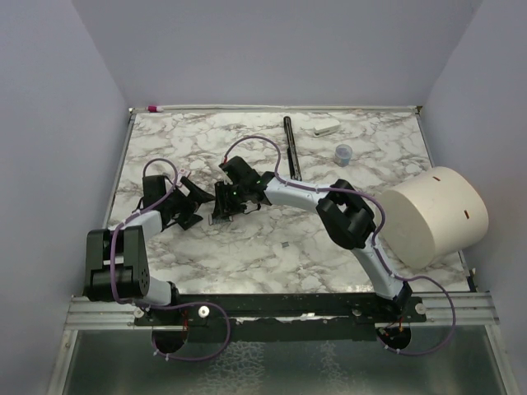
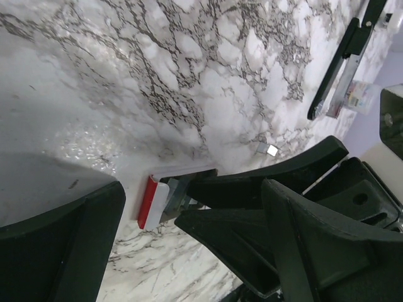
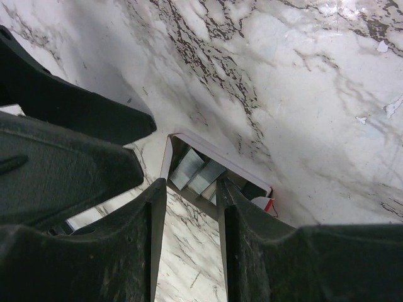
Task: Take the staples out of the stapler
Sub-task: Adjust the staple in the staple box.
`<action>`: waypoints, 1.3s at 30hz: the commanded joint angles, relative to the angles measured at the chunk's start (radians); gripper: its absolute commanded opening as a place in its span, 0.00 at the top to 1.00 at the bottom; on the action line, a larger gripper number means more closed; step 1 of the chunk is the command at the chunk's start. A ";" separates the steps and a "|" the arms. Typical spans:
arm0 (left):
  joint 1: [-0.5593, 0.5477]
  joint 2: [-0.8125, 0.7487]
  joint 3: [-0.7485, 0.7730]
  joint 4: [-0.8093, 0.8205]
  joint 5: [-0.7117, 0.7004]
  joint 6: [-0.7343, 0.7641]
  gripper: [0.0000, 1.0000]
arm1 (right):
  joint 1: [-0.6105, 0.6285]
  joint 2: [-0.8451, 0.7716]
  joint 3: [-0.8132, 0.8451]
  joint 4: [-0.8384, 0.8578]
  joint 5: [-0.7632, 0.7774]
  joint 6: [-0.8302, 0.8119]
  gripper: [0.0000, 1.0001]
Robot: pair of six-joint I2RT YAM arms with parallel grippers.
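Observation:
A small open box of staples, red and white, is held just above the marble between the two grippers. My right gripper (image 3: 192, 189) is shut on it, one fingertip (image 3: 151, 204) on each side. The right wrist view shows its white shell (image 3: 217, 154) gaping open, with silvery staples (image 3: 195, 171) lying inside. My left gripper (image 2: 192, 189) stands open right beside the box, its fingers (image 2: 63, 245) wide apart and touching nothing. From above, both grippers (image 1: 191, 207) (image 1: 224, 202) meet at the table's left centre. A small silvery bit (image 2: 271, 150) lies loose on the marble.
A long thin black stapler (image 1: 290, 148) lies at the back centre, with a small white block (image 1: 327, 127) and a little blue-grey cup (image 1: 343, 153) to its right. A large cream cylinder (image 1: 436, 216) rests at the table's right edge.

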 commanded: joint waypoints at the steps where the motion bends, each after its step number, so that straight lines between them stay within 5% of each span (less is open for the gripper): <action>1: 0.003 0.038 -0.039 0.039 0.086 -0.049 0.06 | 0.011 0.018 0.015 0.012 -0.021 -0.006 0.63; 39: 0.003 0.061 -0.071 0.110 0.178 -0.085 0.05 | 0.026 0.109 0.129 0.064 -0.099 -0.016 0.63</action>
